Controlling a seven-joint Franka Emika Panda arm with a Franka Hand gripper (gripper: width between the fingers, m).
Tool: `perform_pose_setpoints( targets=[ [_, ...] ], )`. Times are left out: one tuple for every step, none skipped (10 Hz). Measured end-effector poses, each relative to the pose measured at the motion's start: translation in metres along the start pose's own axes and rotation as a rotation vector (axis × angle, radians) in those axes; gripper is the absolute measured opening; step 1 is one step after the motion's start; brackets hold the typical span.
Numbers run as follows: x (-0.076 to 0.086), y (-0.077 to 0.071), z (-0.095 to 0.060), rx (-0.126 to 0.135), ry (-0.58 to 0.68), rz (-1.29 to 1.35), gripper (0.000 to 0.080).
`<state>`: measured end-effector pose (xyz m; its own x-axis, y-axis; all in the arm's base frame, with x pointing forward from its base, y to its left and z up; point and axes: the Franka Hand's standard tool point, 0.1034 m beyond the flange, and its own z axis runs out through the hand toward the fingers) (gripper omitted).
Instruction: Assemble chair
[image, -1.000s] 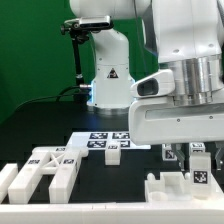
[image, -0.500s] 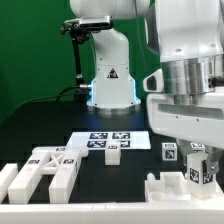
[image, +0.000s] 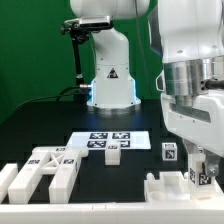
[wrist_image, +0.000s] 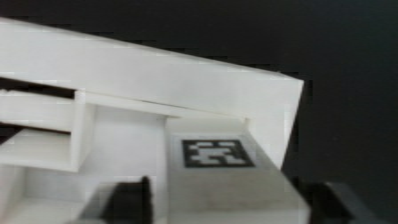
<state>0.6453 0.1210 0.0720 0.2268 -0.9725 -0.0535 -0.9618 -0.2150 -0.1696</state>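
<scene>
Exterior view: we log the gripper low at 4 o'clock, astride a tagged chair block. The loose chair pieces lie at 8 o'clock. Wrist view: the block sits between the fingers, and they are closed on it, clamping. We judge it light, rigid and smooth-faced; pinch its flat flanks squarely.

All matte white, black-and-white tags. Ladder-like frame is lying flat lower left. Small block is sitting at centre. Notched piece is sitting lower right, with tagged block standing upright against it.
</scene>
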Motion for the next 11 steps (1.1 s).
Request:
perform_pose_setpoints(
  targets=[
    [0.0027, -0.0009, -0.0004, 0.003, 0.007, -0.235, 0.0497],
    [0.0039, -0.0031, -0.0009, 0.021, 0.014, -0.439, 0.0616],
    [-0.0008, -0.0006, -0.0003, 0.019, 0.012, -0.611, 0.0639],
    [-0.0049, 0.0030, -0.0010, 0.031, 0.022, -0.646, 0.0639],
    [-0.0039, 0.0040, -0.0004, 0.027, 0.022, -0.714, 0.0648],
    [-0.0026, 0.0039, -0.0004, 0.026, 0.023, -0.780, 0.0648],
    [-0.0022, 0.0037, -0.0004, 0.019, 0.032, -0.896, 0.0649],
    [-0.0019, 0.0027, 0.0003, -0.008, 0.060, -1.192, 0.0649],
    [-0.0025, 0.0037, 0.0023, -0.017, 0.061, -1.253, 0.0649],
    [-0.0021, 0.0038, 0.0023, -0.014, 0.060, -1.218, 0.0608],
    [-0.0020, 0.0039, 0.0024, -0.014, 0.060, -1.218, 0.0608]
  ],
)
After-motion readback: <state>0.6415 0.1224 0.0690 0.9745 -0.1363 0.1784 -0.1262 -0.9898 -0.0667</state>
